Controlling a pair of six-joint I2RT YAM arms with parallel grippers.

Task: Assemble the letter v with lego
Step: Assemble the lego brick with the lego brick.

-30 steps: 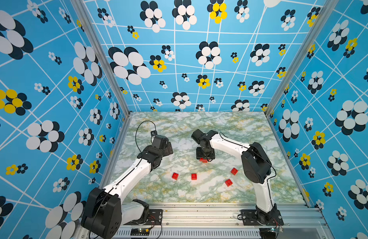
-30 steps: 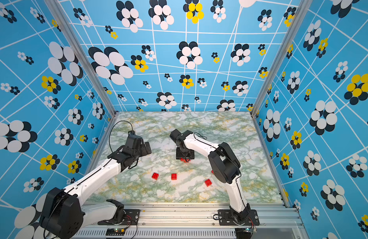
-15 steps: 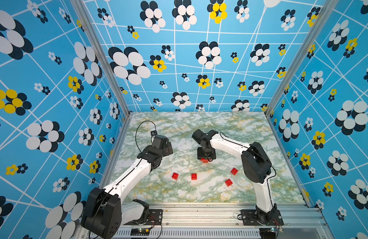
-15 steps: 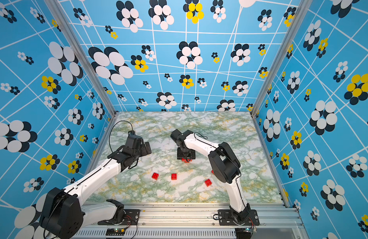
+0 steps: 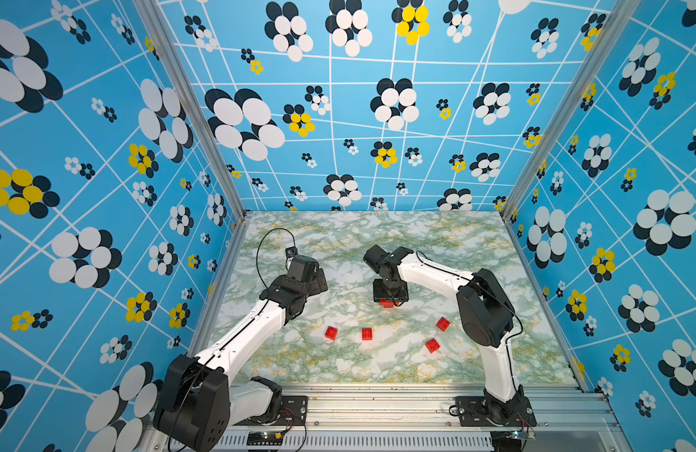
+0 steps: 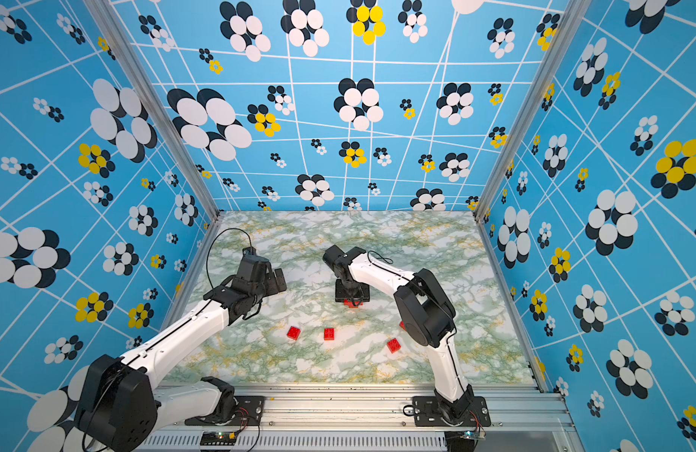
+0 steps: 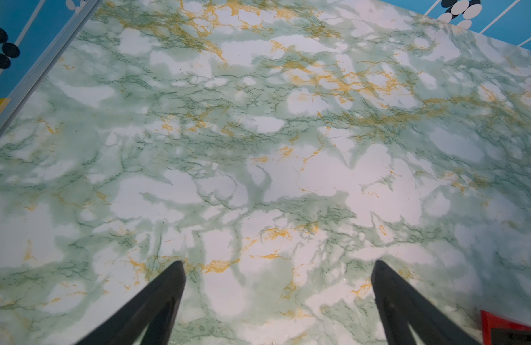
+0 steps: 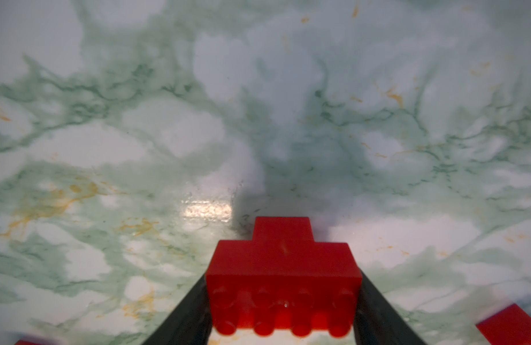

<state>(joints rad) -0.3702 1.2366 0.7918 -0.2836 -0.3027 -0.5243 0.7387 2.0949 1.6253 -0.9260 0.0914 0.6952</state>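
Right jaws clamp joined red bricks [image 8: 283,263]; left jaws stand wide.

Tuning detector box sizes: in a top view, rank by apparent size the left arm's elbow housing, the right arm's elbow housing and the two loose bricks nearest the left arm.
1. left arm's elbow housing (nearest camera)
2. right arm's elbow housing
3. two loose bricks: alike, unranked

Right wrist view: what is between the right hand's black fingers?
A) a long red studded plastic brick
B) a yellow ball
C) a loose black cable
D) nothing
A: the right hand is closed on the long red studded plastic brick, both black fingers pressed against its ends, with a shorter red brick showing beyond it.
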